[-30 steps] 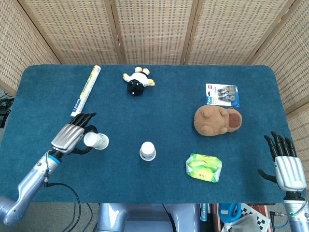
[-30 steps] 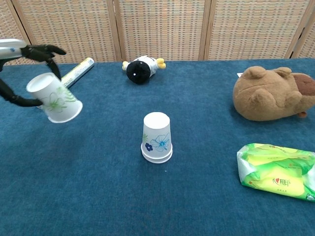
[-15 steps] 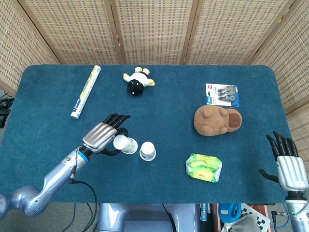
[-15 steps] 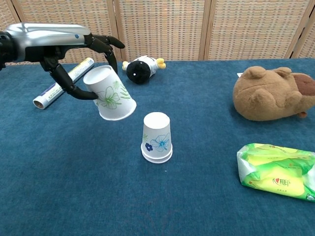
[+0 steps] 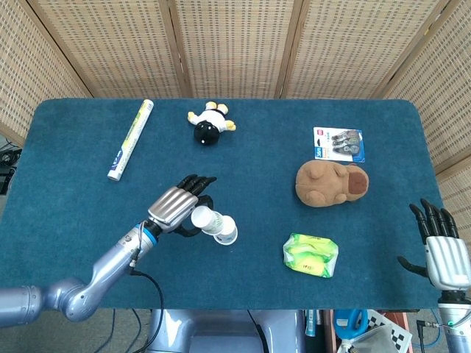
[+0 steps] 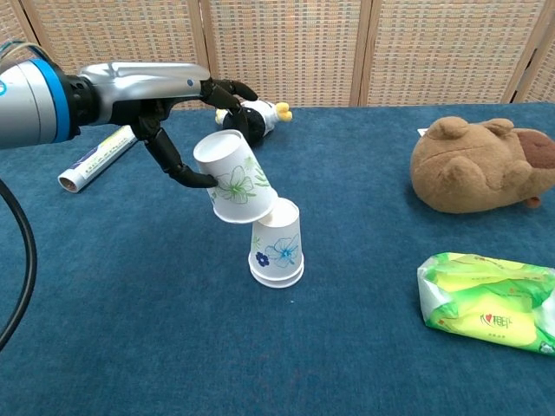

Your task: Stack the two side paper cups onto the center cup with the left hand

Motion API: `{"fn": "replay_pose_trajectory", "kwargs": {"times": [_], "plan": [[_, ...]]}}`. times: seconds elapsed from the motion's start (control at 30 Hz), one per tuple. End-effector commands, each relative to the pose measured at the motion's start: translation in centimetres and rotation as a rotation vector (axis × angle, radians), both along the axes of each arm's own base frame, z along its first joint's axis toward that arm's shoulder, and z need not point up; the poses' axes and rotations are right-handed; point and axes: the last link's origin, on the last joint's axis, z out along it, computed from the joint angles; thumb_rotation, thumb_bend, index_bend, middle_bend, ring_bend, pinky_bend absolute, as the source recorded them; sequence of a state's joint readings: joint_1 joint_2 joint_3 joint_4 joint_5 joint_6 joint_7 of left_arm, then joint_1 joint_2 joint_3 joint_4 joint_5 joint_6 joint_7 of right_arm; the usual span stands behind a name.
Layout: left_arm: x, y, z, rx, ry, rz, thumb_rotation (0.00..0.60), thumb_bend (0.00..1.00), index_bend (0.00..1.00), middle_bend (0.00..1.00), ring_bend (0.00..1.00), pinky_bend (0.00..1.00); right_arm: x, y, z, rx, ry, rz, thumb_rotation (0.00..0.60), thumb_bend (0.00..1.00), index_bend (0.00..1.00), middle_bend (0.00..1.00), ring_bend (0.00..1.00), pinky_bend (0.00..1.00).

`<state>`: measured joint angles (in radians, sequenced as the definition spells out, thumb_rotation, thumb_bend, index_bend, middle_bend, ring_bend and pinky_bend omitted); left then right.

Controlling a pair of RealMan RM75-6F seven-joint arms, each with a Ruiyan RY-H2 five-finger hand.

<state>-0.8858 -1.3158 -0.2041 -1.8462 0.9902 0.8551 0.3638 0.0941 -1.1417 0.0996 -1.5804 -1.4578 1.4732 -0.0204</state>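
Landmark: I take the center cup [image 6: 277,243] as my reference; it stands upside down on the blue table [image 5: 73,147], and looks like two nested cups.
Left hand: my left hand [image 5: 175,208] is clamped on a green-flowered paper cup [image 6: 234,178], thumb on its near side, fingers [image 6: 227,89] on its far side.
Held cup: tilted, open mouth aimed down at the center cup's top, its rim at or just touching that top's left edge; not yet over it.
Right hand: my right hand [image 5: 440,251] is far right of the center cup at the table's near edge, fingers straight and apart, holding nothing.
Right of center cup: green wipes packet [image 6: 487,311], brown plush [image 6: 479,165] behind it.
Behind center cup: black-and-white plush toy [image 6: 251,119], rolled tube [image 5: 130,139] further left.
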Motion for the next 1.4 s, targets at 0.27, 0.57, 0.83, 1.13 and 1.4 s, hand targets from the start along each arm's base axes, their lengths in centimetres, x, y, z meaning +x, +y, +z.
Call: {"fn": "replay_pose_trajectory", "kwargs": {"times": [0.27, 0.57, 0.83, 1.13, 1.4], "plan": [[2.4, 0.2, -1.6, -0.019, 0.032, -0.034, 0.6, 0.28, 0.41, 0.0, 0.0, 0.0, -0.1, -0.1, 0.3, -0.006, -0.009, -0.004, 0.6, 0.0, 0.0, 0.0, 0.0, 0.0], [3.4, -0.2, -2.9, -0.036, 0.056, -0.035, 0.6, 0.28, 0.01, 0.0, 0.0, 0.0, -0.1, -0.1, 0.6, -0.011, -0.018, -0.005, 0.6, 0.0, 0.0, 0.0, 0.0, 0.0], [4.2, -0.7, -1.0, 0.048, -0.022, -0.073, 0.6, 0.28, 0.0, 0.0, 0.0, 0.0, -0.1, -0.1, 0.6, -0.01, -0.018, -0.004, 0.6, 0.0, 0.0, 0.0, 0.0, 0.0], [-2.6, -3.8, 5.6, 0.323, -0.02, 0.005, 0.6, 0.27, 0.0, 0.0, 0.0, 0.0, 0.1, 0.1, 0.4, -0.004, -0.011, 0.006, 0.6, 0.0, 0.0, 0.0, 0.0, 0.0], [-17.4, -9.9, 10.9, 0.542, 0.022, 0.259, 0.6, 0.21, 0.0, 0.0, 0.0, 0.0, 0.6, 0.3, 0.1, 0.003, -0.006, 0.02, 0.6, 0.0, 0.0, 0.0, 0.0, 0.0]]}}
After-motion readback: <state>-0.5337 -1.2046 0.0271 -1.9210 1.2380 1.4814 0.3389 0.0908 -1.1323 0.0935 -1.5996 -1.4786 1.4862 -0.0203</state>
